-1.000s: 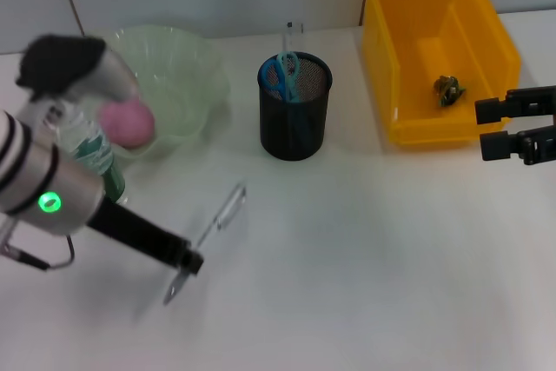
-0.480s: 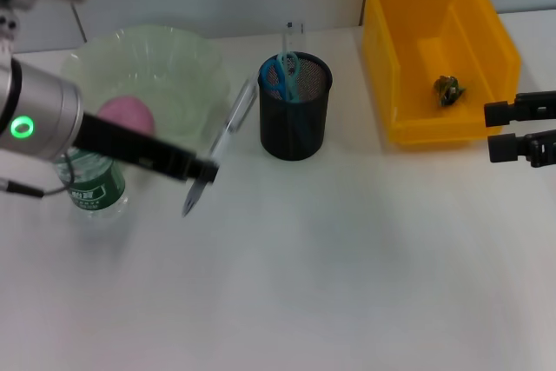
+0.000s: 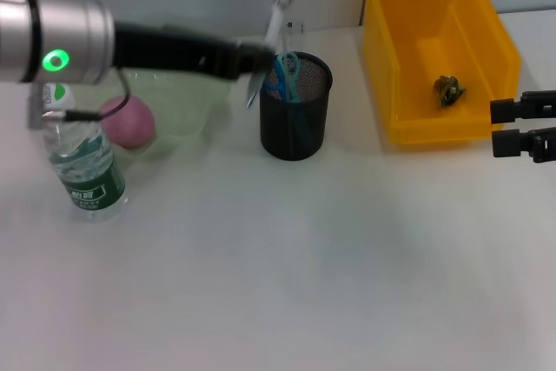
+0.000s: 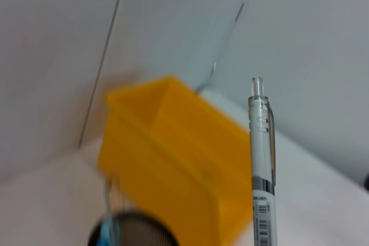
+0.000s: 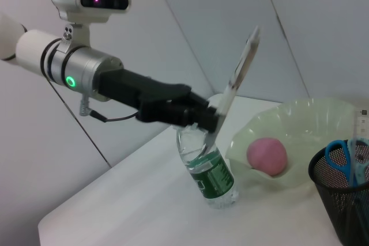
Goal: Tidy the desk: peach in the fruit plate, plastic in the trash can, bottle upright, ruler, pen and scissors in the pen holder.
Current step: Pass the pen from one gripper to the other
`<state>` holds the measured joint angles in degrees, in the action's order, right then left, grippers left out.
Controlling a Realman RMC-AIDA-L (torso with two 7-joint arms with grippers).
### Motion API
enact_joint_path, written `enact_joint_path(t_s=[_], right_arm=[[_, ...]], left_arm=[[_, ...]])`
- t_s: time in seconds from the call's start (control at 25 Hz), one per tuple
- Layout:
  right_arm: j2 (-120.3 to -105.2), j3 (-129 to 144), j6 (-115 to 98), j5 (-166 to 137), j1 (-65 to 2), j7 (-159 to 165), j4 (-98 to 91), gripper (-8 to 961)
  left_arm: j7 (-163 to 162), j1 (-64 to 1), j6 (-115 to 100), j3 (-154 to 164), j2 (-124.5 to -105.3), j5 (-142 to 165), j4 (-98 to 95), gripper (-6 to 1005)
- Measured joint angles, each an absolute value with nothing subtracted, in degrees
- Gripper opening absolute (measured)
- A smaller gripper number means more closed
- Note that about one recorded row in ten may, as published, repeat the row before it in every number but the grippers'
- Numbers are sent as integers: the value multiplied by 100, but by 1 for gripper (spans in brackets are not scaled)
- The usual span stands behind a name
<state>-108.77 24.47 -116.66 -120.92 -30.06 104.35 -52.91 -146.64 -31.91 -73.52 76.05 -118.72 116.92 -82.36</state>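
Pen (image 3: 278,19) hanging tilted above the pen holder (image 3: 295,107), pinched in the left gripper (image 3: 254,60).
Its lower tip is sitting just beside the holder's rim, top end cut off in the head view; the left arm is stretching level across the fruit plate (image 3: 187,115). Right gripper (image 3: 521,127) is idling beside the trash can (image 3: 408,49), fingers spread.

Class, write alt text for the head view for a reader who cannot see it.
The left hand holds a pen tilted above the black mesh pen holder, which contains blue scissors. A peach sits in the green fruit plate; a bottle stands upright nearby.
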Motion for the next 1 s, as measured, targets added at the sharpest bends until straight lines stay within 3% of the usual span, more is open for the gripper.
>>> enact_joint_path(t_s=[0.36, 1.0], right_arm=[[-10906, 2452, -11574, -12086, -2972, 10423, -5281, 830], [-10927, 2505, -11614, -12082, -2898, 10390, -5266, 829]], left_arm=[[-12774, -3179, -4898, 8600, -11884, 9800, -6802, 136], [-9639, -3501, -3538, 9868, -11911, 6645, -5227, 136]])
